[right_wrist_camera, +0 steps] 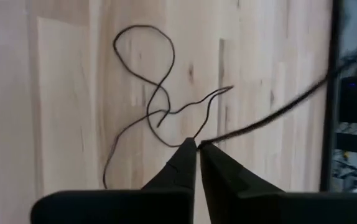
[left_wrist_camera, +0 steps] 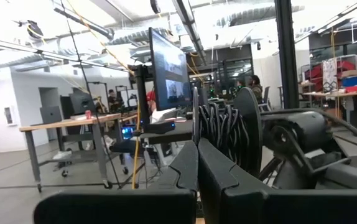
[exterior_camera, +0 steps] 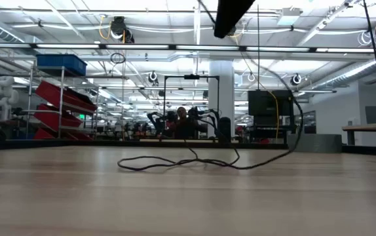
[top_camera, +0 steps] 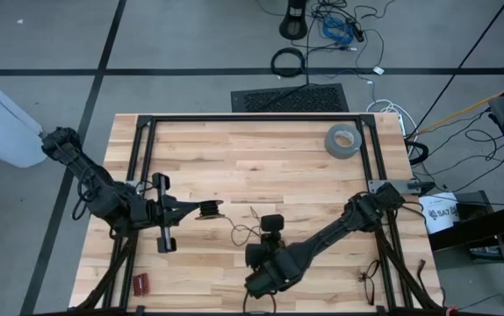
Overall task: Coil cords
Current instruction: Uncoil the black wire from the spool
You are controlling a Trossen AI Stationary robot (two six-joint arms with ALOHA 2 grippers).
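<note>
Right wrist view: the thin black cord [right_wrist_camera: 157, 102] lies in loose loops on the desk [right_wrist_camera: 60, 81] near its middle, one strand pinched at the tips of the right tool [right_wrist_camera: 196, 147], whose fingers are nearly shut. The left tool [left_wrist_camera: 197, 163], shut, holds a wound spool [left_wrist_camera: 228, 134] near the left edge. The grip looks slight: a sharp pull could slip the strand free or snag the crossed loops.

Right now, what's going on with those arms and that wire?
Left gripper shut, holding a spool. Right gripper pinching the thin black wire, loose loops on table. Nothing in the way.
</note>
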